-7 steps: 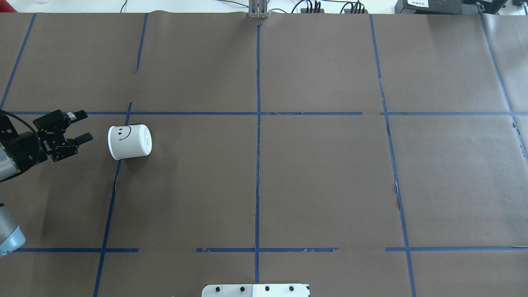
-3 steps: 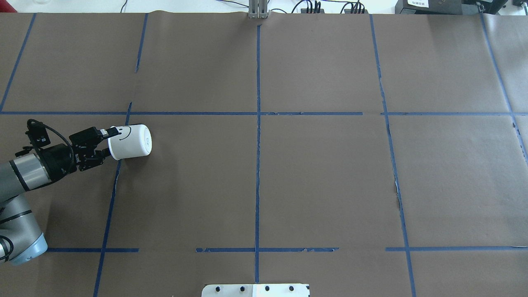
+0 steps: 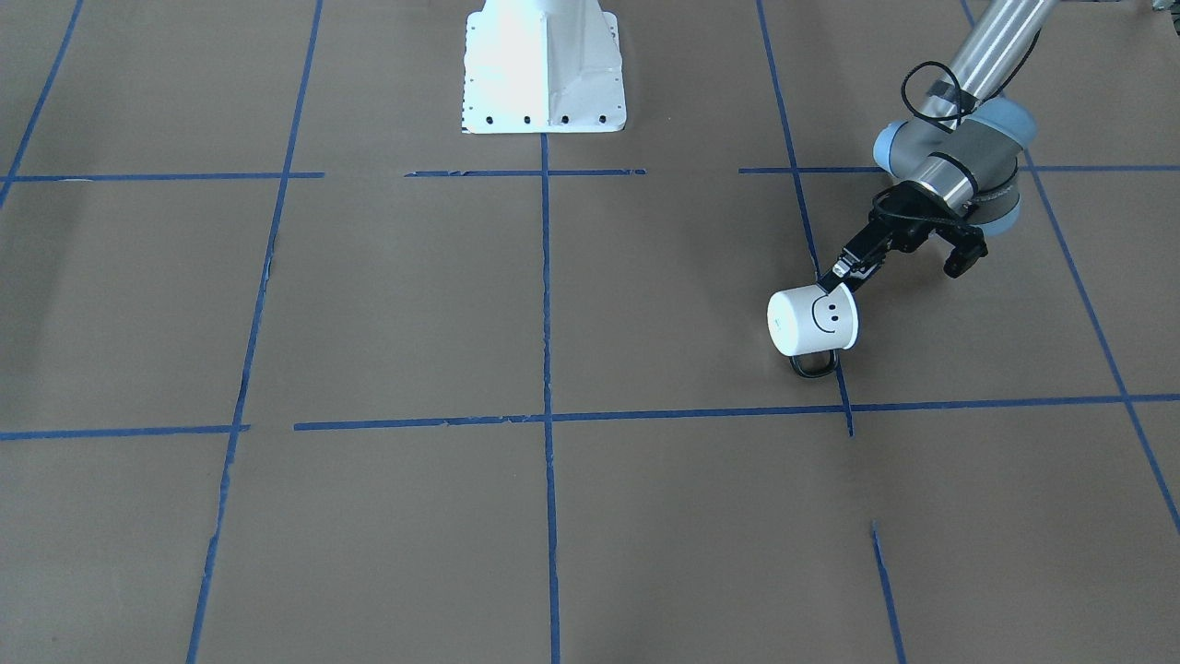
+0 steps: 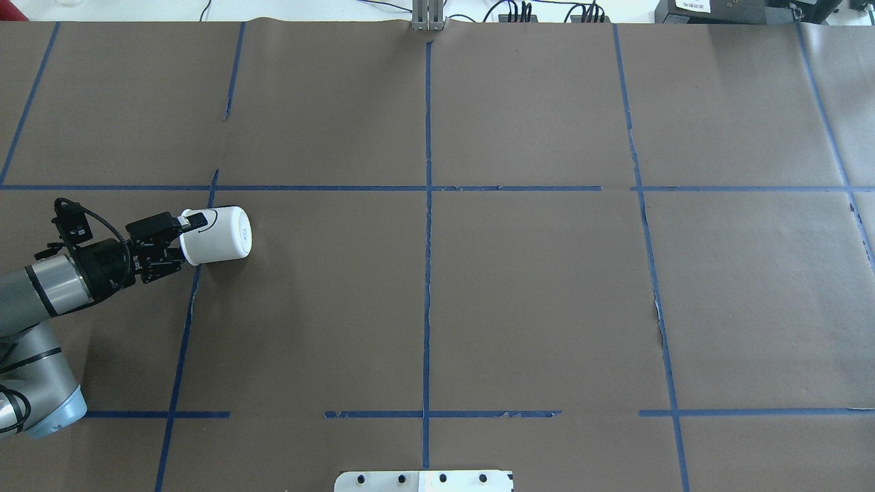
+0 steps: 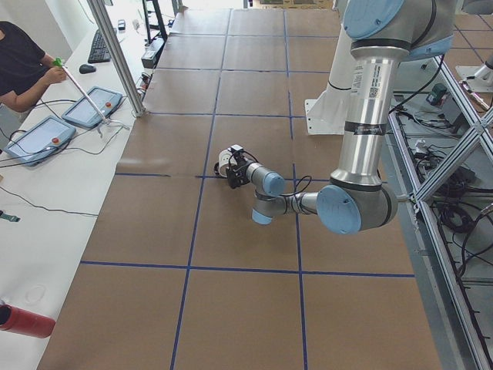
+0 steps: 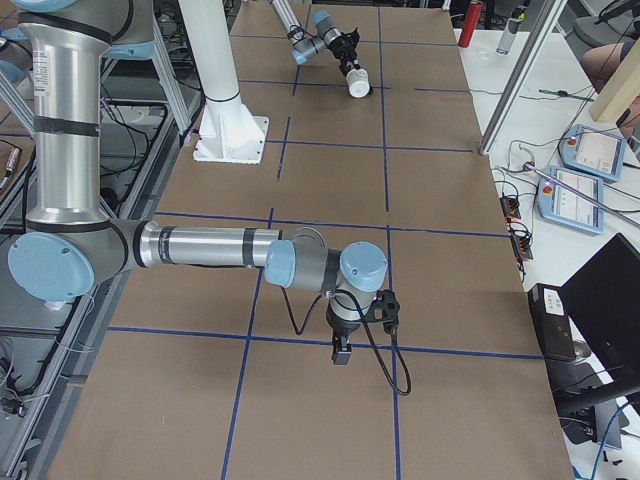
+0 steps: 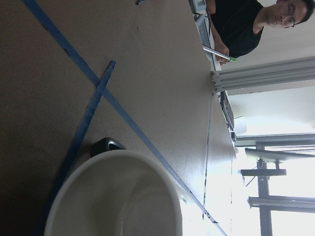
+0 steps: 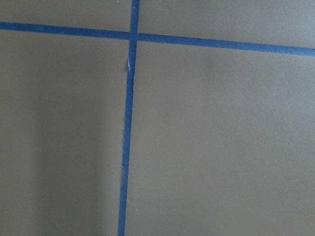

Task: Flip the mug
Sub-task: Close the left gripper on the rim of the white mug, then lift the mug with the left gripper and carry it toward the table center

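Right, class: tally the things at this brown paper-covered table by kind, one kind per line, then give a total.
White enamel mug with a black smiley face: 1
Black two-finger claws on grey arms: 2, the left claw and the right claw
White metal base pedestal: 1
Total: 4

No lettering is legible; the only clear sign is a black smiley face (image 3: 826, 315) on the mug (image 3: 800, 334).
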Motion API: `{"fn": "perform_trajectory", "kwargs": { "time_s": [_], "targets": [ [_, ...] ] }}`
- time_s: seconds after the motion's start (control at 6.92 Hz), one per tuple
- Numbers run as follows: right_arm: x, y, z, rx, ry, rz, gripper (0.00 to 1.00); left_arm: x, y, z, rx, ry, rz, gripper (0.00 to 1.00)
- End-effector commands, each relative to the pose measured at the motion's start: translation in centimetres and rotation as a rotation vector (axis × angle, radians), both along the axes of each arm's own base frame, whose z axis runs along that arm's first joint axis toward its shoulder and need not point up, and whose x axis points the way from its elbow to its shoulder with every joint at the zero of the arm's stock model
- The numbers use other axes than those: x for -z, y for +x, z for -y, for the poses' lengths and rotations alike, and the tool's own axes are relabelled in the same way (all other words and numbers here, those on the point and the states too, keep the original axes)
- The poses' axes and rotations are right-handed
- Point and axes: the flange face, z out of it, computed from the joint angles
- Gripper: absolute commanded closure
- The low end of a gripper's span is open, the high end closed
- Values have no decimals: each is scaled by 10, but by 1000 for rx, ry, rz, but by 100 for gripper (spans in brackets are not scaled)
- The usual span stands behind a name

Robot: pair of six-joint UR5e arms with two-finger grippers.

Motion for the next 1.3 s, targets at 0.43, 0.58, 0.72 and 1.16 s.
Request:
{"fn": "perform_trajectory", "kwargs": {
  "time_s": [0.43,0.58,0.72,1.16],
  "targets": [
    [-1,0,-1,0,-2,0,0,20,2,8,6,4,-55,100],
    [0,0,0,0,0,0,0,34,-11,20,21,-28,-123,100],
    [0,0,0,0,0,0,0,63,-15,41,50,-21,-164,100],
    [0,0,0,0,0,0,0,191,51,90,56,-127,-7,100]
  ]
}}
